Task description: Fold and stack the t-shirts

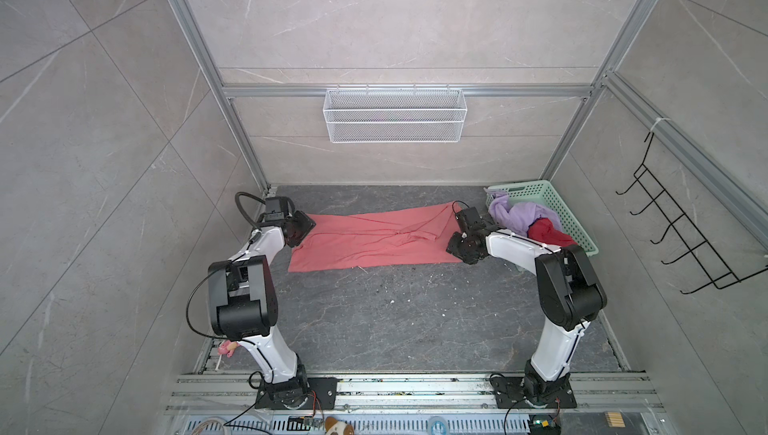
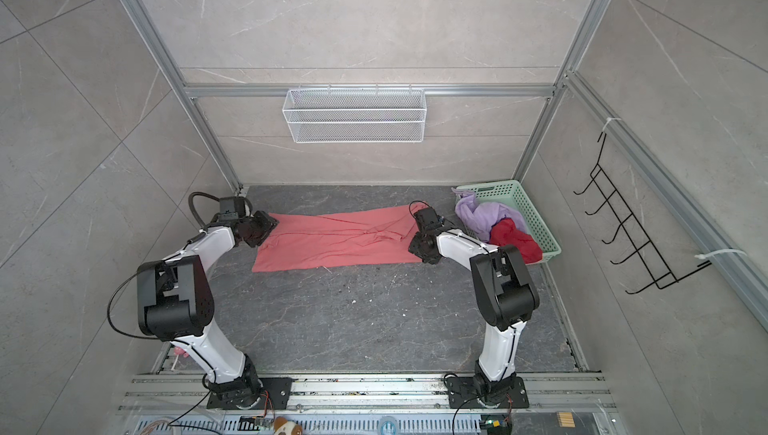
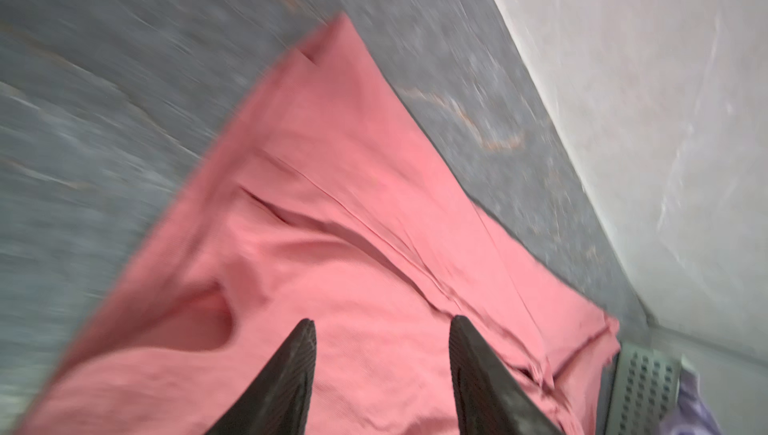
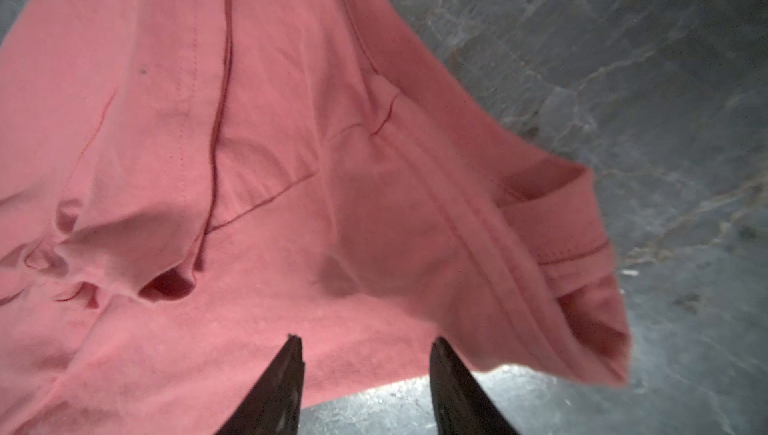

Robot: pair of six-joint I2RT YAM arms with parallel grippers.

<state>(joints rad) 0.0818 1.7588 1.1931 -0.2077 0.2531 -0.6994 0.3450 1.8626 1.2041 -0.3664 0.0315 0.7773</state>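
This is a robot test cell in a lab. A dark table [image 1: 395, 320] is boxed in by an aluminium frame [image 1: 270, 91] with grey panels [image 1: 395, 17] behind and beside it. Two robot arms, left [image 1: 245, 287] and right [image 1: 569, 291], are bolted to metal rails [image 1: 415, 389] along the table's near edge. A bare circuit board [image 1: 305, 422] lies just in front of that edge. A wire basket [image 1: 395, 115] hangs above the table's far edge.

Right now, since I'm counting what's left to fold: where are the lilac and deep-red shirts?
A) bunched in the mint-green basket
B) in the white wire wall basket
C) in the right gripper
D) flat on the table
A: the lilac t-shirt and the deep-red t-shirt lie crumpled together inside the mint-green basket, seen in both top views.
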